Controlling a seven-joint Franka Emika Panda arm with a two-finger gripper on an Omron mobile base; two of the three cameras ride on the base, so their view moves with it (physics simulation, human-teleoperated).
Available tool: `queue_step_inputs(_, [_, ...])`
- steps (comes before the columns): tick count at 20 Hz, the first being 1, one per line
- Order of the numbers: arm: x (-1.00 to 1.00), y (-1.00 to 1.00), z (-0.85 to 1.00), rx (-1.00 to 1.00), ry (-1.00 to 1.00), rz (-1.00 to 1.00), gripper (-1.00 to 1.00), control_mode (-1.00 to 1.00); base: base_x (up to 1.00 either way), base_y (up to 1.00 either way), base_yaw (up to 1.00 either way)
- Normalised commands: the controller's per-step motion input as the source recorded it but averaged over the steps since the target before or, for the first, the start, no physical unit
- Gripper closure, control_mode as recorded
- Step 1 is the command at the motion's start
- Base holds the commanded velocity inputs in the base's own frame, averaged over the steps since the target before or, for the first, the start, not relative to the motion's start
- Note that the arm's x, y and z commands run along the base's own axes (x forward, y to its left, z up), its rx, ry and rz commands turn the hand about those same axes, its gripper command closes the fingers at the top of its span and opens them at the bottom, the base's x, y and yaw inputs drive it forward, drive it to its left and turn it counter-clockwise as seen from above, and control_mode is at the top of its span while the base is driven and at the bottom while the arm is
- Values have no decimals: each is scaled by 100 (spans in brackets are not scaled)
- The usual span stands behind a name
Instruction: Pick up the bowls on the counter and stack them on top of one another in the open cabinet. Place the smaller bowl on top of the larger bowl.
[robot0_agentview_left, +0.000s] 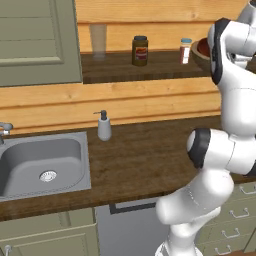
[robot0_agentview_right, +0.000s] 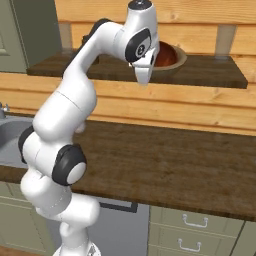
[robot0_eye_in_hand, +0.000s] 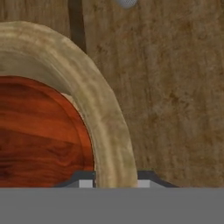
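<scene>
Two bowls are partly hidden. In the left base view, from the left, an inset steel sink (robot0_agentview_left: 42, 165) is cut off by the frame edge, and a white soap dispenser (robot0_agentview_left: 104, 125) stands beside it on the dark brown wood-grain counter (robot0_agentview_left: 140, 160). Higher up, a clear glass tumbler (robot0_agentview_left: 98, 40), a dark lidded jar (robot0_agentview_left: 140, 50) and a small blue-capped bottle (robot0_agentview_left: 185, 51) are lined up in the doorless dark wood shelf recess (robot0_agentview_left: 120, 70). At its right end the wide tan shallow bowl (robot0_agentview_left: 200, 62) is half covered by the white arm. The small glossy reddish-brown bowl (robot0_agentview_left: 202, 47) is nested inside it, as seen in the right base view and the hand view. In the hand view the gripper (robot0_eye_in_hand: 116, 181) is mostly cut off, with its tips set against either side of the tan rim, which appears pinched. A grey object at the top edge cannot be identified.
</scene>
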Motion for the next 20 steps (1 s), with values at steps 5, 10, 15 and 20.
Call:
queue_step_inputs(5, [64,-7,-8,0,0,0,100,-100,0,0,0])
queue_step_inputs(10, [38,-11,-1,2,0,0,100,-100,0,0,0])
queue_step_inputs(15, [0,-22,0,6,0,0,100,-100,0,0,0])
queue_step_inputs(20, [1,-11,0,3,0,0,100,-100,0,0,0])
